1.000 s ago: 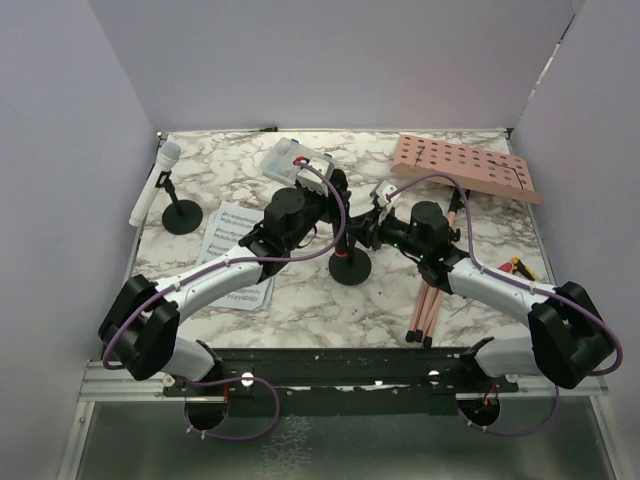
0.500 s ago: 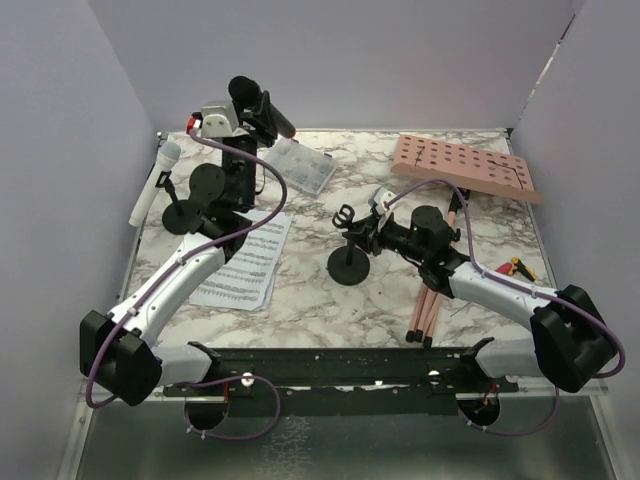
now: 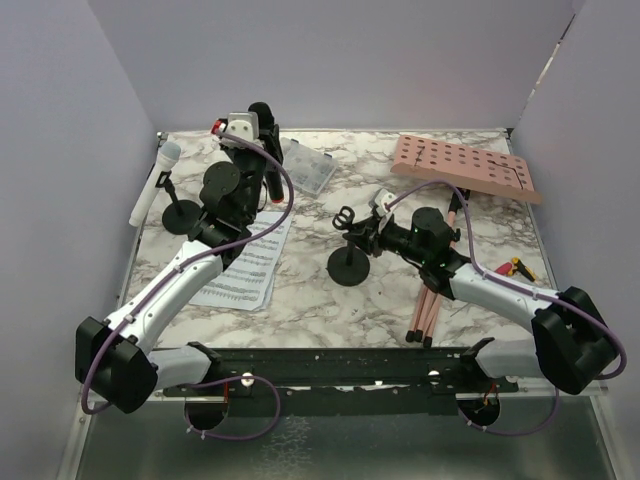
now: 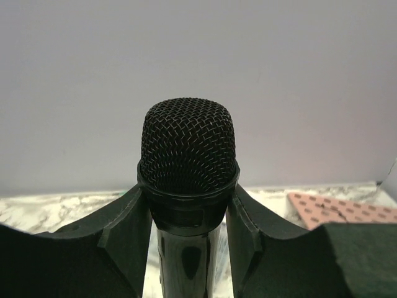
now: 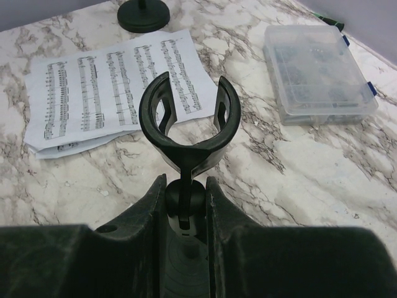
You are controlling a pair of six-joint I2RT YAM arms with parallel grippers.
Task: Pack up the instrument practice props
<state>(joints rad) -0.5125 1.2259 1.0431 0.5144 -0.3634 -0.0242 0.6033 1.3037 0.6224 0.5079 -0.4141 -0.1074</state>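
Black mic, with a rounded mesh head above a glossy collar and barrel, stands close to upright, head up, its long axis vertical. It is held up off the table a little left of the middle, near the back wall. The left gripper pinches it just under the head, one finger on each side. The right gripper clamps the stem of a holder just below its open clip.
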